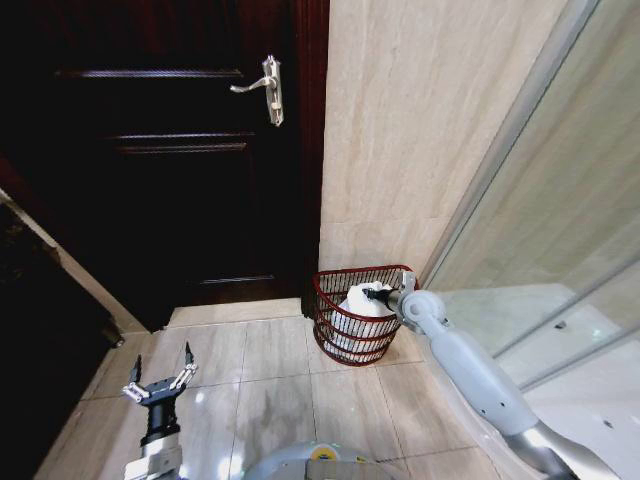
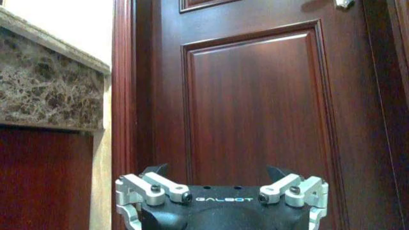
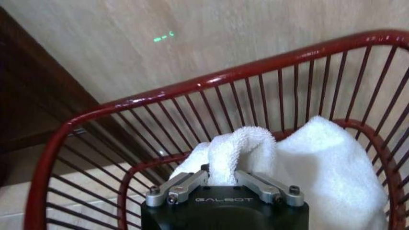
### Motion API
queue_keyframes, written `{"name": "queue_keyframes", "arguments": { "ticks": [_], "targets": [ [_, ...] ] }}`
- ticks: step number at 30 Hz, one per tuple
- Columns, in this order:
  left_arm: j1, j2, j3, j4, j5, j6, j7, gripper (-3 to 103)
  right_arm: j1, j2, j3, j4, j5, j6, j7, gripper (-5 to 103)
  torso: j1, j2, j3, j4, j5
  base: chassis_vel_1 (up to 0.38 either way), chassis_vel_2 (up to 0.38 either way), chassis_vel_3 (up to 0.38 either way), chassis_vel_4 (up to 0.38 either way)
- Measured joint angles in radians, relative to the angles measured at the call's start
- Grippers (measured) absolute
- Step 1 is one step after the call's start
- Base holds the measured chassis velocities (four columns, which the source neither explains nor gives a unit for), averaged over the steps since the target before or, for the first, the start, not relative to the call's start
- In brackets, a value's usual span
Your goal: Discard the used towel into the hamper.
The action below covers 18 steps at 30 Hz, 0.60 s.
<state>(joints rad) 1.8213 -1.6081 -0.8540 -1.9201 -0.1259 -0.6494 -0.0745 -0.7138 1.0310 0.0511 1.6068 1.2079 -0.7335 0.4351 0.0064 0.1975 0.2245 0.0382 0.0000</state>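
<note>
Low in the middle of the head view, the right gripper (image 1: 375, 293) pinches the white towel (image 1: 362, 303) inside the red wire hamper (image 1: 340, 335), which stands against the beige wall (image 1: 420, 130). The left gripper (image 1: 160, 377) hangs spread at lower left above the floor tiles (image 1: 270, 360).

Towel (image 1: 366, 302) lies in hamper (image 1: 340, 335), right of door (image 1: 170, 150).

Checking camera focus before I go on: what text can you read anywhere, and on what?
"GALBOT" on the left gripper body.
"GALBOT" on the right gripper body, its fingers pinching the towel inside the hamper.
Green glowing marks on the wall: unreadable.
</note>
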Motion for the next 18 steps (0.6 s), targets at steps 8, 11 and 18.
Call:
{"name": "queue_keyframes", "arguments": {
  "ticks": [8, 11, 18],
  "targets": [
    [-0.007, 0.0, 0.0, -0.01, 0.016, 0.016, 0.002, 100, 0.0, 0.032, -0.002, -0.036, -0.1, 0.001, -0.053, 5, 0.0, 0.0, 0.0, 0.0001, -0.0001, 0.0, 0.0, 0.0, 0.0],
    [-0.008, 0.0, -0.001, -0.015, 0.019, 0.022, 0.003, 100, -0.011, 0.04, 0.015, -0.012, -0.147, 0.002, -0.075, 21, 0.0, 0.0, 0.0, 0.0001, 0.0, 0.0, 0.0, 0.0, 0.0],
    [-0.009, 0.0, -0.002, -0.019, 0.02, 0.026, 0.003, 100, -0.061, 0.038, 0.049, 0.057, -0.283, 0.057, -0.108, 42, 0.0, 0.0, 0.0, 0.0001, 0.0, 0.0, 0.0, 0.0, 0.0]
  ]
}}
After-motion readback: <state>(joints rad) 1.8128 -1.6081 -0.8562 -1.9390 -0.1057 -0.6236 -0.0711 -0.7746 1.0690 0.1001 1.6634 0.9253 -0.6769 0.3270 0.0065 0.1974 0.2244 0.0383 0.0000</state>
